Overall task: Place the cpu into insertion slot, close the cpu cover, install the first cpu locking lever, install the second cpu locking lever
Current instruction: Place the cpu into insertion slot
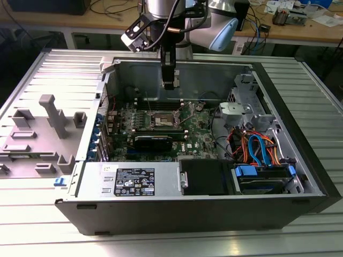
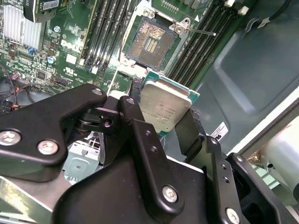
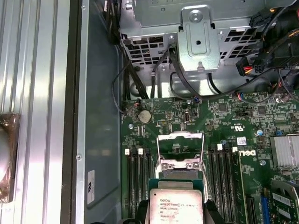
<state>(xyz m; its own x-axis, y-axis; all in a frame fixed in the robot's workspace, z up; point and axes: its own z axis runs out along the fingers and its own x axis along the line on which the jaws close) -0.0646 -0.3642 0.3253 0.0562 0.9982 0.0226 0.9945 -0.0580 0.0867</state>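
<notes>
The black-fingered tool (image 2: 161, 122) is clamped on opposite edges of the small, flat, grey-topped square cpu (image 2: 164, 106), with the silver-rimmed square insertion slot (image 2: 148, 44) open below its tips; the cpu is judged light, rigid and fragile, best gripped edgewise.

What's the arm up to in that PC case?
The arm's hand is shut on the cpu, holding it above the motherboard inside the open computer case. The insertion slot lies bare beneath it, contacts exposed, with the cpu cover swung open. The cpu is not seated yet.
</notes>
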